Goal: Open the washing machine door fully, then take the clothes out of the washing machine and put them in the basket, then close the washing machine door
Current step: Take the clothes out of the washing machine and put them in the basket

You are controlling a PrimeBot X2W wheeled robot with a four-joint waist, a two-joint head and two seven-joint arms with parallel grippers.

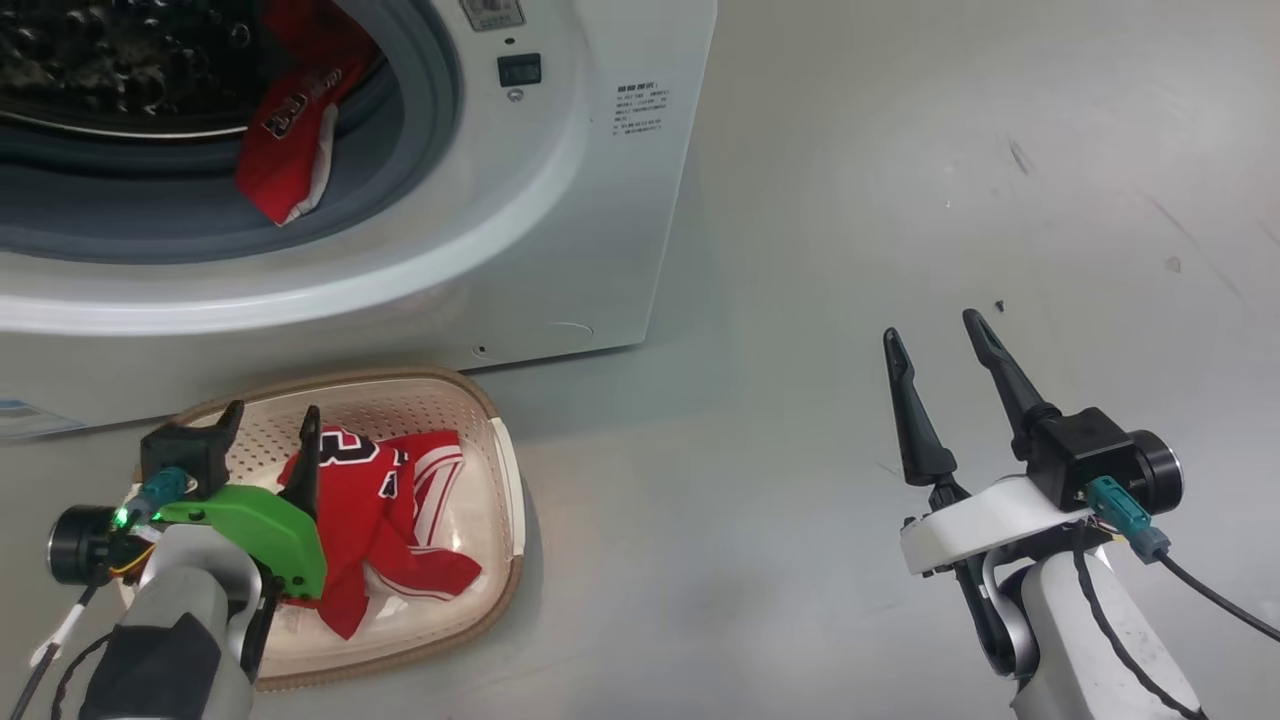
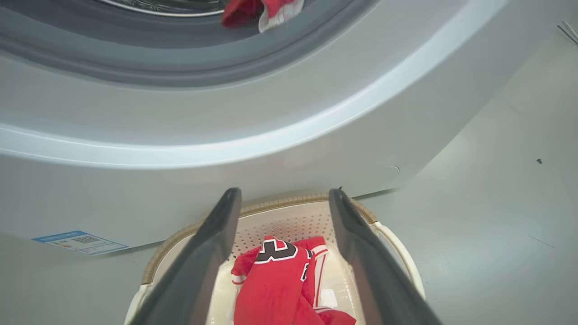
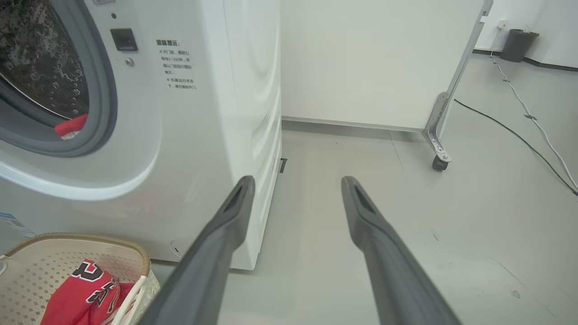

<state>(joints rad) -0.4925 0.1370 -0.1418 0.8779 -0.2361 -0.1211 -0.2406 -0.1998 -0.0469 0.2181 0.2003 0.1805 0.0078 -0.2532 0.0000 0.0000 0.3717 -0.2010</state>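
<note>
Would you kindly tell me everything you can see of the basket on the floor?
The basket is small, cream, plastic-looking and rounded-rectangular, with perforated walls and a brown woven-look rim. It stands upright on the floor just before the washing machine, holding a crumpled red jersey. The open left gripper hovers over it.

Washer (image 1: 560, 200) stands at the left on the floor (image 1: 800, 500). Basket (image 1: 500, 420) sits on the floor just before the washer's front. One jersey (image 1: 390, 500) lies in the basket. A second jersey (image 1: 290, 150) lies in the port, draped over its lower lip. Left gripper (image 1: 273, 410) hangs above the basket's left part. Right gripper (image 1: 931, 325) is well to the right, over the floor. A wheeled panel (image 3: 435, 135) stands behind the washer, to its right.
</note>
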